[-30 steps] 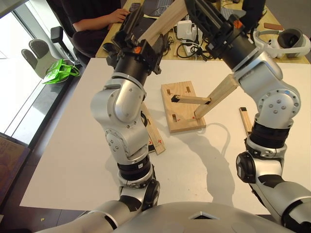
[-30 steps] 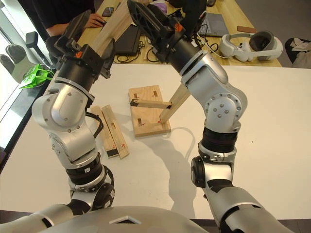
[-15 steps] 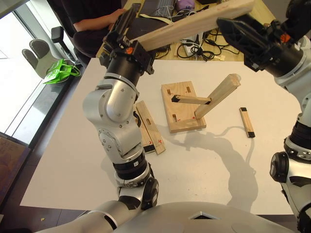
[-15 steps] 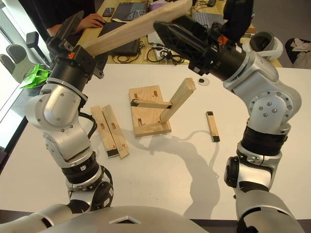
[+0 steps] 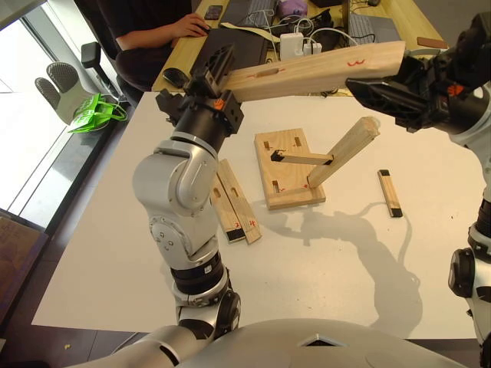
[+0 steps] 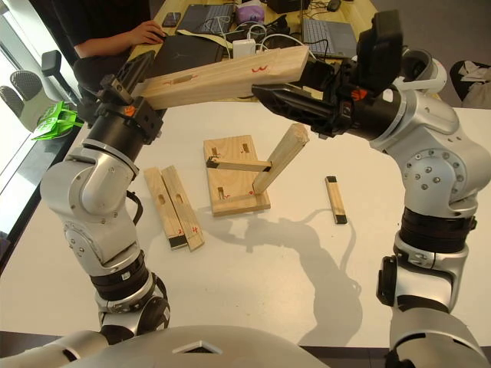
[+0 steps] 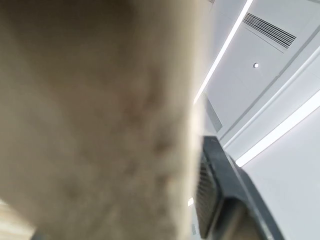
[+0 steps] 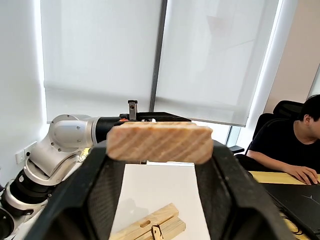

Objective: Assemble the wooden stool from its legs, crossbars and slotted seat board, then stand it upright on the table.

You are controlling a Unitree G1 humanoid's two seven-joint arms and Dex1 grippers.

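A: Where is the long leg [image 5: 314, 69]?

B: It is up in the air, well above the desk [image 5: 345, 261]. It lies almost level and rises slightly toward the robot's right. A slot shows near its left end and a red mark near its right end.

A: What holds it?

B: Both arms do. The left hand [image 5: 221, 75] is pinching the left end, and the left wrist view shows wood pressed close against a dark finger. The right hand [image 8: 159, 150] is clamped on the right end, with the leg's end grain sitting snug between its two black fingers [image 8: 100, 185].

A: And the seat board [image 5: 295, 195]?

B: It lies flat on the desk below the raised leg, with its slots facing up. A mounted leg [image 5: 345, 149] stands in its near right corner and leans out past the board's right edge. A crossbar [image 5: 303, 158] meets that leg about halfway up. Its dark-tipped other end sits over the board, and whether it touches the board cannot be told.

A: Any other parts?

B: Two spare legs [image 5: 234, 207] lie flat side by side, touching, just left of the board and partly behind the left arm. A loose crossbar [image 5: 390, 192] lies flat on the desk to the board's right, apart from it
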